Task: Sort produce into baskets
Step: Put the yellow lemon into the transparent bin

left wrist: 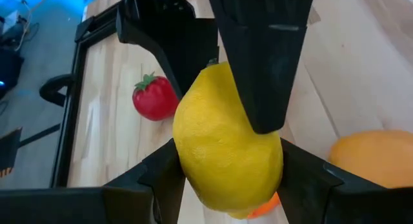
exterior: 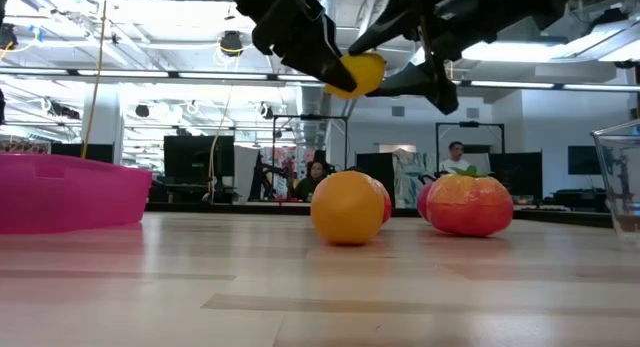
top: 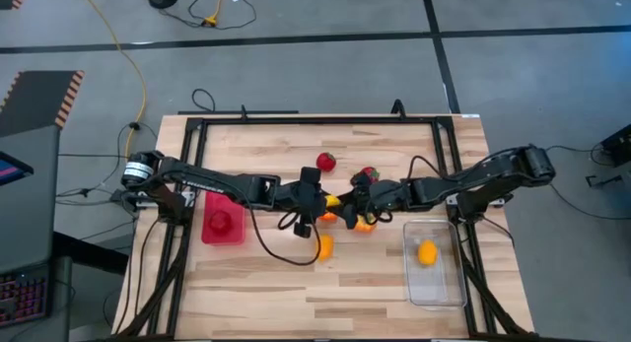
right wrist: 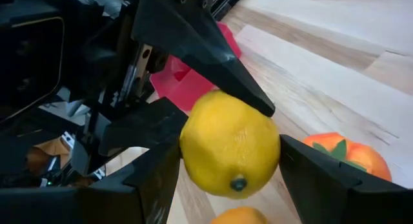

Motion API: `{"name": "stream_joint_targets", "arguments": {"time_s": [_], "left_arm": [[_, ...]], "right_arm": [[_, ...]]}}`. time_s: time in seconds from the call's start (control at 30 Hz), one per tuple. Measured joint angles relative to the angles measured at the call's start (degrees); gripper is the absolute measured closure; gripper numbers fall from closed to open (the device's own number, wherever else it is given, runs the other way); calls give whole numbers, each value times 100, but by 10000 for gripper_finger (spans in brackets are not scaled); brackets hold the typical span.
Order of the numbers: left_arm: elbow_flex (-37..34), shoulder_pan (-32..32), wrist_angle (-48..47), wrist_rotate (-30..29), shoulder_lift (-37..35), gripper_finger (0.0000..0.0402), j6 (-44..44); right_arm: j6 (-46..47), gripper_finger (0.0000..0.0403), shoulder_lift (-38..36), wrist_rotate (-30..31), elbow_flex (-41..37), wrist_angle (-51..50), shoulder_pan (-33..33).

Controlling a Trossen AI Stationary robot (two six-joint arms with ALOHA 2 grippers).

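Observation:
A yellow lemon (top: 333, 200) hangs above the middle of the table between my two grippers. My left gripper (top: 317, 196) comes from the table's left and is shut on it. My right gripper (top: 353, 200) comes from the right and is shut on it too. The lemon shows in the low view (exterior: 355, 74) well above the tabletop. A small red bin (top: 223, 224) stands at the left with a red piece inside. A clear bin (top: 434, 263) stands at the right with an orange piece (top: 427, 252) in it. My left gripper (left wrist: 229, 175) pinches the lemon between its two fingers, one on each side (left wrist: 187, 153), coming at a slant from the table's left. The lemon is lifted clear of the table. My right gripper (right wrist: 229, 162) pinches the same lemon between its two fingers, on its two sides (right wrist: 271, 153), coming from the table's right. The lemon's nubbed end (right wrist: 239, 183) faces the right wrist camera. One right finger (left wrist: 258, 88) lies over the lemon in the left wrist view.
Loose pieces lie on the table around the grippers: a strawberry (top: 325, 162), a red tomato (top: 369, 173), and orange pieces (top: 323, 246) (top: 365, 224). In the low view an orange piece (exterior: 347, 207) and a tomato (exterior: 470, 204) sit under the lemon. People show in the room beyond.

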Motion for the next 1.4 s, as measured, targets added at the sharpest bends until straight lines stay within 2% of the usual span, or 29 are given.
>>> {"name": "stream_joint_targets", "arguments": {"time_s": [0.23,0.4,0.57,0.87,1.1,1.27,1.4], "left_arm": [[-4,-8,-19,20,0,212,0],[-4,-8,-7,37,0,204,-3],[-4,-13,14,57,0,182,-7],[17,-13,12,67,0,142,-240],[836,-13,-1806,57,0,140,-575],[1309,-12,-2939,87,-8,140,-907],[1325,-11,-3281,98,-4,140,-883]], "right_arm": [[0,125,87,-18,0,114,9],[-1,151,87,-49,0,109,9],[-4,183,87,-117,0,115,9],[-110,180,49,-137,4,81,8],[-238,181,-500,-273,7,-408,20],[-245,181,-1166,-331,7,-1457,71],[22,180,-1820,-458,7,-2394,339]]}}
